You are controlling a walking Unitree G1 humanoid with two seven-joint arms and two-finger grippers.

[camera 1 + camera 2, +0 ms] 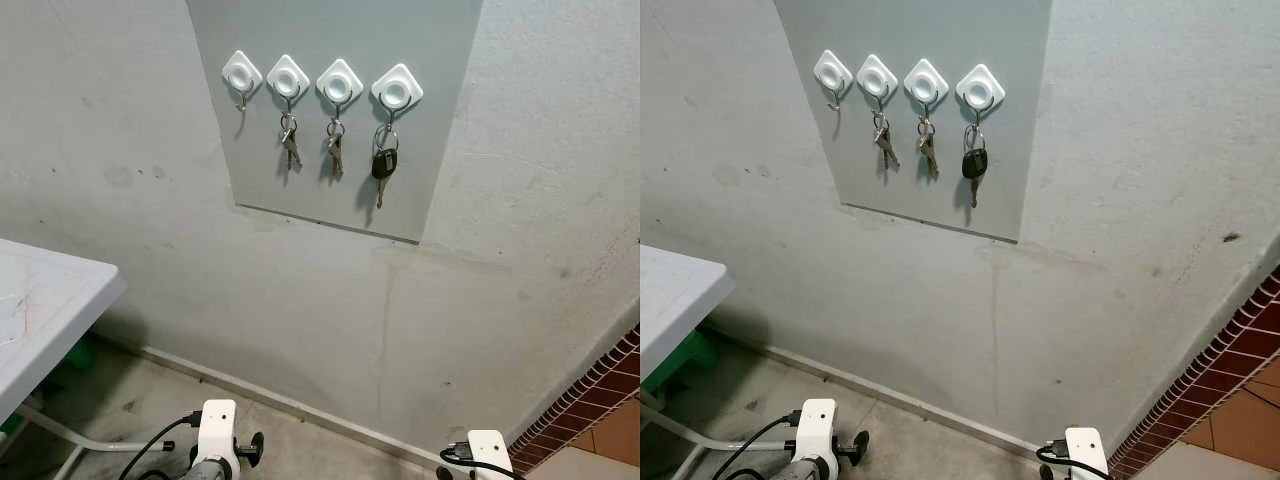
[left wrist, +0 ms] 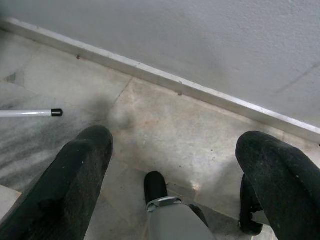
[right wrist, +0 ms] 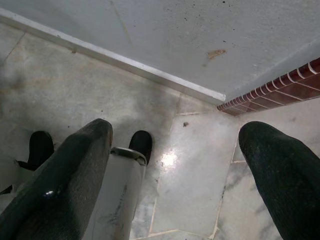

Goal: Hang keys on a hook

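A grey panel (image 1: 330, 110) on the wall carries a row of white diamond-shaped hooks. The leftmost hook (image 1: 241, 76) is bare. A bunch of keys (image 1: 289, 142) hangs from the second hook, another bunch (image 1: 335, 148) from the third, and a black-headed car key (image 1: 383, 166) from the rightmost hook (image 1: 396, 90). Both arms hang low at the bottom edge, far below the panel. My left gripper (image 2: 175, 165) is open over the floor with nothing between its fingers. My right gripper (image 3: 175, 155) is open too, also empty.
A white plastic table (image 1: 50, 300) stands at the left, with a thin white leg (image 2: 30, 113) resting on the floor. A pale skirting strip (image 1: 300, 405) runs along the wall's base. Red brick edging (image 1: 590, 390) lies at the right on the marble floor.
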